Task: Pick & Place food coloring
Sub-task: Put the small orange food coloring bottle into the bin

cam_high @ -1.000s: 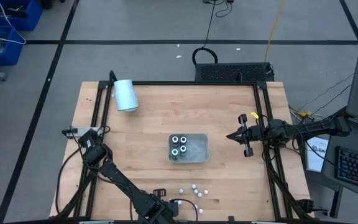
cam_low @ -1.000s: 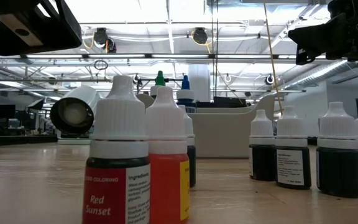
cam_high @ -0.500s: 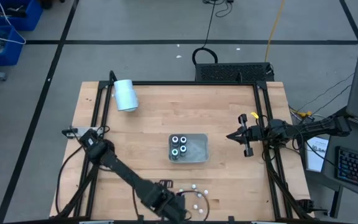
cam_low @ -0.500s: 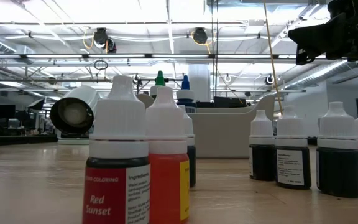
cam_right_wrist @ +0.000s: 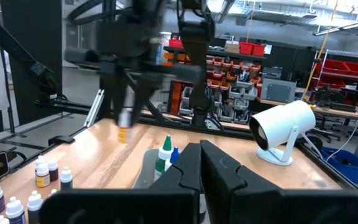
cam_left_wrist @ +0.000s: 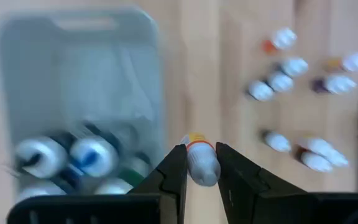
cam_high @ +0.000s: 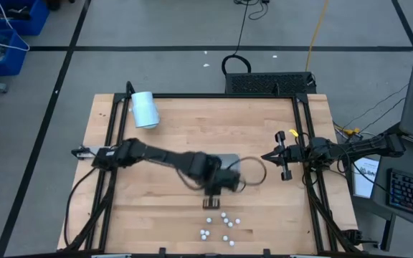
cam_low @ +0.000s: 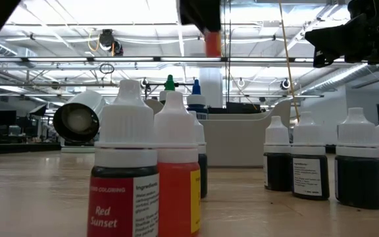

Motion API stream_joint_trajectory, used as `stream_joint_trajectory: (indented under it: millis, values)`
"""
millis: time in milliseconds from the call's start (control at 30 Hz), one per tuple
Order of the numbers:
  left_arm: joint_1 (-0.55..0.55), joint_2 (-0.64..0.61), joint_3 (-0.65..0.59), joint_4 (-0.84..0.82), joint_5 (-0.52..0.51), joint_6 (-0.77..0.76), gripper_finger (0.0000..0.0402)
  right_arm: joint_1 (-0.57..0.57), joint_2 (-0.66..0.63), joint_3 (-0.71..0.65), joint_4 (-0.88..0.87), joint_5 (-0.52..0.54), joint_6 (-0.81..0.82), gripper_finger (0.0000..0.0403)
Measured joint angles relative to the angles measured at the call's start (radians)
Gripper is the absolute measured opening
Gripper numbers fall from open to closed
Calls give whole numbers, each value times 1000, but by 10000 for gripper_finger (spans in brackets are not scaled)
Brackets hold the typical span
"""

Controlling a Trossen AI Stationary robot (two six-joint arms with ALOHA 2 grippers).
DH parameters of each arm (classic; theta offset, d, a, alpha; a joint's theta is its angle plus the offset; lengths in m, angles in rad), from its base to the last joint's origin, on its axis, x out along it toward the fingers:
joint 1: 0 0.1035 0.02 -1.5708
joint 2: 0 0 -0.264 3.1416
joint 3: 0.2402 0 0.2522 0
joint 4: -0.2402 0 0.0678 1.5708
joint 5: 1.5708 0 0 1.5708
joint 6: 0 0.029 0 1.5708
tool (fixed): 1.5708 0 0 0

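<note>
Orange bottle (cam_left_wrist: 199,160) sat pinched in the left gripper (cam_left_wrist: 200,167), just near of the tray (cam_left_wrist: 79,68); right gripper (cam_right_wrist: 199,163) waited far right, pressed together.

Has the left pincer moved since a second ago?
Yes. In the high view the left pincer has swung up from the table's near edge to the grey tray, carrying a food coloring bottle.

My left arm reaches across the pale wooden table (cam_high: 171,122), its gripper (cam_high: 213,201) at the near edge of the grey rectangular tray (cam_high: 229,160). Small white-capped bottles (cam_high: 223,226) cluster toward the table's near edge. My right gripper (cam_high: 269,155) waits at the right rail.
</note>
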Motion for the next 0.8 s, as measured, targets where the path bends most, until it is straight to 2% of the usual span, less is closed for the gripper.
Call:
stream_joint_trajectory:
  millis: [200, 533, 800]
  values:
    - [93, 0, 0, 57, -70, 124, 72, 0, 0, 0, 3, 1, -25, 0]
    - [185, 53, 0, 192, -82, 176, 72, 0, 0, 0, 9, 1, -53, 0]
    - [203, 137, -2, 141, -83, 185, 72, -2, 6, 0, 10, 1, -58, 0]
